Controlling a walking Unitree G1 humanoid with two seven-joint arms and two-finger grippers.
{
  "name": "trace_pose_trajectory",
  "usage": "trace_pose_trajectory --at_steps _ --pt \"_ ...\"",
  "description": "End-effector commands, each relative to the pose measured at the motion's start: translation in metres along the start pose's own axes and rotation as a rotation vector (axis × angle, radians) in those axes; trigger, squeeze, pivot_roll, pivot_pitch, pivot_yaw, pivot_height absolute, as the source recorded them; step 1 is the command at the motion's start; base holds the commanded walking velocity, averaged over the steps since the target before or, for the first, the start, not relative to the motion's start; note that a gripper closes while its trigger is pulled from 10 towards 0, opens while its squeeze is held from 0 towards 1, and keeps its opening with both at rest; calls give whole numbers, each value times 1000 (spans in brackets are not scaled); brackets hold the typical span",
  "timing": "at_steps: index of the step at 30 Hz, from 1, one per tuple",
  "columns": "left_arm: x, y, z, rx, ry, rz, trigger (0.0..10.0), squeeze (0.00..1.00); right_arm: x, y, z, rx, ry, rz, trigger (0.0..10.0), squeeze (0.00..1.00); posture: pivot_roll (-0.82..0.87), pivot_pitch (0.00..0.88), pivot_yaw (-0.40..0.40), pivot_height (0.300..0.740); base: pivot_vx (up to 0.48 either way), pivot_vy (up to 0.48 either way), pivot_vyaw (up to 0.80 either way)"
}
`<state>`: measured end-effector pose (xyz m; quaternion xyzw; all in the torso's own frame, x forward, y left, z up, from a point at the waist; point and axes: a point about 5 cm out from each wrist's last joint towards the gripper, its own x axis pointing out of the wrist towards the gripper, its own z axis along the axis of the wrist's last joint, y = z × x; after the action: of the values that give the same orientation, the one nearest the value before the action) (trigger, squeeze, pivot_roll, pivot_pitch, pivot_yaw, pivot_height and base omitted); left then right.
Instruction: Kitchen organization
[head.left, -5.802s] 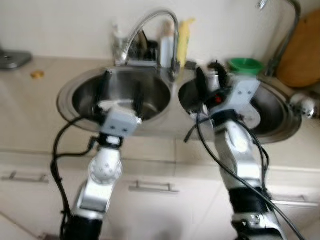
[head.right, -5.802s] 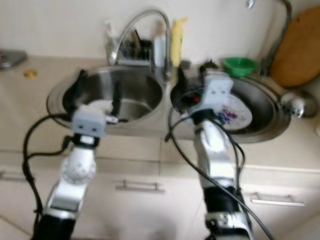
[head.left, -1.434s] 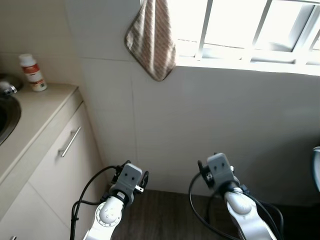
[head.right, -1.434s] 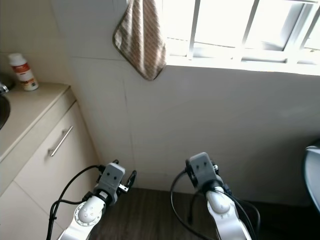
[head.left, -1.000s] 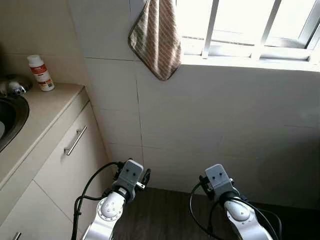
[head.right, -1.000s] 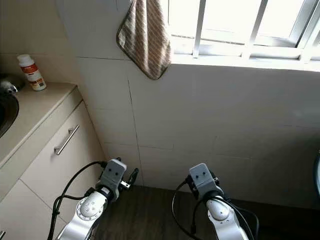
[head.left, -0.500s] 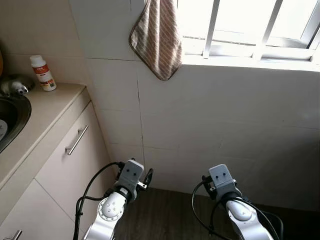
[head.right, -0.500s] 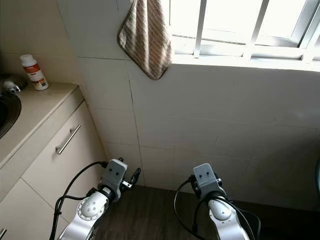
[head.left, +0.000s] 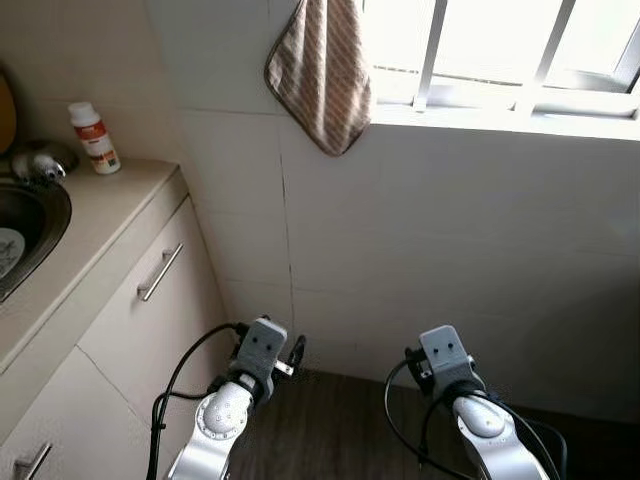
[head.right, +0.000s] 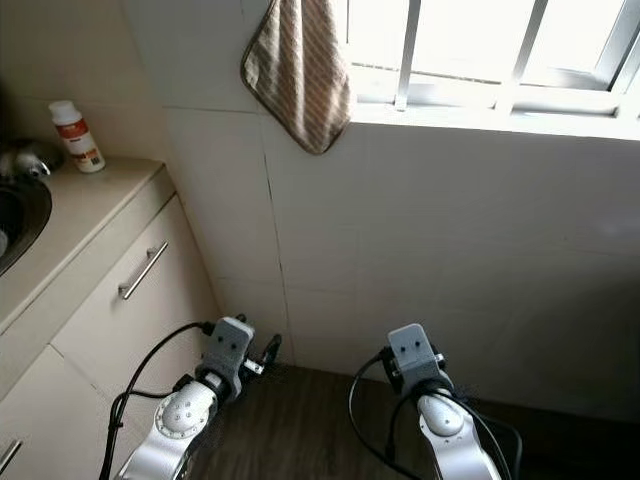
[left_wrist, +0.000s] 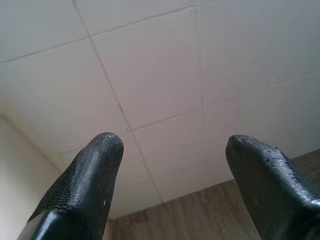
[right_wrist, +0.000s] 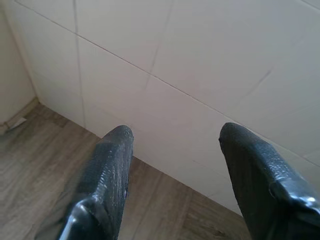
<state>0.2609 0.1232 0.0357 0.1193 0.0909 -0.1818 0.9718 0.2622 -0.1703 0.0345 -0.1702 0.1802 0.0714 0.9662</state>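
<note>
Black fingers of my left end effector (left_wrist: 170, 150) are spread apart and empty, aimed at a white tiled wall (head.left: 450, 220) above wood floor (head.right: 300, 430). My right end effector (right_wrist: 175, 145) is likewise released, holding nothing. Both arms sit low. A striped towel (head.left: 318, 70) hangs beside a barred window (head.left: 500, 50). To my left, the beige table (head.left: 90, 220) carries a white bottle (head.left: 94, 137) near the sink (head.left: 40, 220).

striped towel (head.left: 318, 72) hanging, white bottle (head.left: 94, 138) upright

Beige countertop (head.left: 95, 215) with a red-labelled white bottle (head.left: 94, 138) (back corner)
</note>
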Motion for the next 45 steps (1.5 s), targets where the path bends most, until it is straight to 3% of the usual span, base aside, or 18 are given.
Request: trace_pose_trajectory --at_steps 1,36,45 --pt "1 1 1 -1 -6 3 10000 0 1 -1 -2 16 15 -3 10000 0 -8 0 5 740 -251 0 0" --pt "2 4 3 -30 -12 13 10000 0 3 -2 0 23 14 1 10000 0 -7 0 -2 740 -261 0 0" --pt "1 5 4 -59 -19 24 10000 0 3 -2 0 29 16 4 10000 0 -5 0 -5 740 0 0 0"
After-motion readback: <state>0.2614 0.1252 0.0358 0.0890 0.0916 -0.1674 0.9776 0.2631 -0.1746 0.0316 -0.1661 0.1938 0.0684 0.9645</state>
